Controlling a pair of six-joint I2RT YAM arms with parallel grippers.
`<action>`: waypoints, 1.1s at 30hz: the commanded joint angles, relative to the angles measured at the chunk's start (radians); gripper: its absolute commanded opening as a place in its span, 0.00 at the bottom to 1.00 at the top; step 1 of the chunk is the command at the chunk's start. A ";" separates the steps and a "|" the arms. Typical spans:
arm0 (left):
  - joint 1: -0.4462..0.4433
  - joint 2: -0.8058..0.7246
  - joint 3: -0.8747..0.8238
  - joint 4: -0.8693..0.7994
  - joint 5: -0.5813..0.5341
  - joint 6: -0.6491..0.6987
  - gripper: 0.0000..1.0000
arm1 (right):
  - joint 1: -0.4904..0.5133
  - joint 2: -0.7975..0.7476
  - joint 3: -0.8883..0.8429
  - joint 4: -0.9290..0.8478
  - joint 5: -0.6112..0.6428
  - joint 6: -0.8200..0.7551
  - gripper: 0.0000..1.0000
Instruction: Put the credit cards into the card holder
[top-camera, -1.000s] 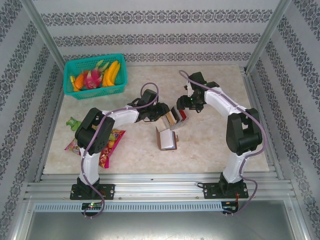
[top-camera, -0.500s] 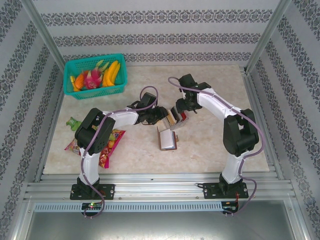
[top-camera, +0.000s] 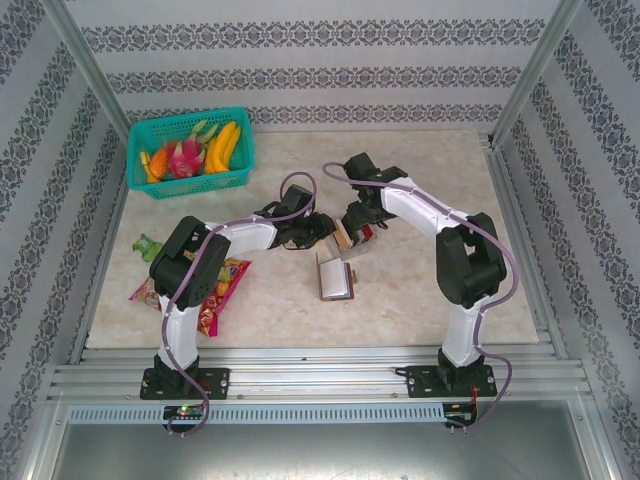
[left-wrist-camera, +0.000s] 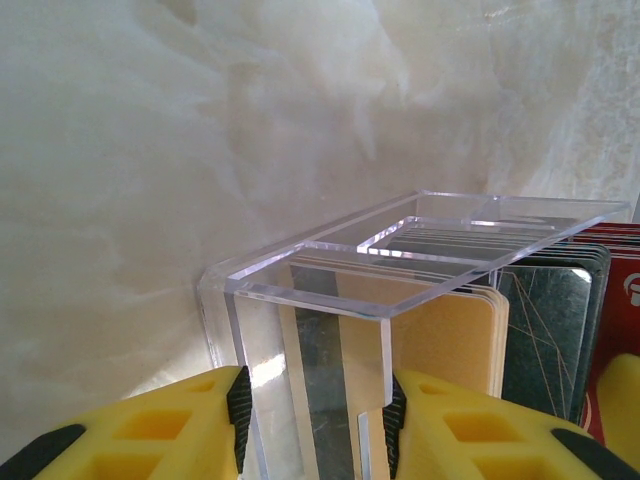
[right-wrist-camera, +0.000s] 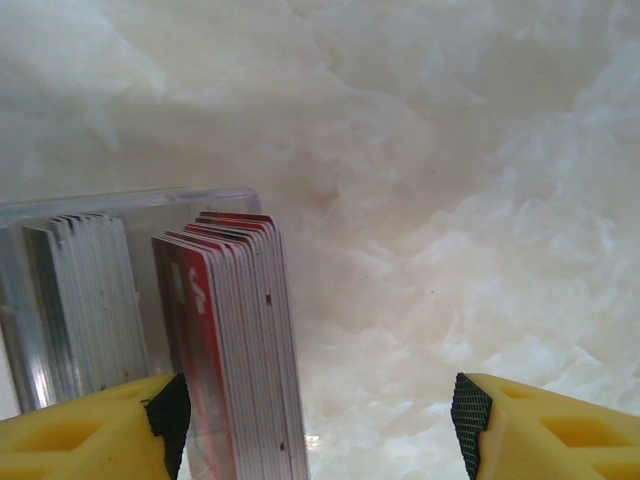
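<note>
**Risk: a slipping stand, or several cards lifted at once**

On the pale, marbled tabletop (top-camera: 430, 170), the left gripper (left-wrist-camera: 316, 425) pinches one end of the clear, sharp-edged acrylic card stand (left-wrist-camera: 330, 290). Its black pads sit against slick walls that could slide free and tip the stand. The small brown leather card holder (top-camera: 336, 281) lies just beside the stand, on its near side. The right gripper (right-wrist-camera: 318, 425) is spread wide around the thin, glossy red-and-white plastic credit cards (right-wrist-camera: 235, 340). They stand upright and tightly packed in the stand, so closing here may catch several together or fan them out.
</note>
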 joint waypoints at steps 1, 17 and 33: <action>0.004 0.007 -0.007 -0.051 -0.011 0.006 0.42 | 0.010 0.020 0.029 -0.032 0.067 -0.010 0.71; 0.000 0.008 -0.001 -0.057 -0.014 0.009 0.41 | 0.025 -0.016 0.038 -0.039 0.091 -0.012 0.48; -0.002 0.011 0.007 -0.061 -0.010 0.011 0.41 | 0.035 -0.023 0.045 -0.042 0.089 -0.018 0.31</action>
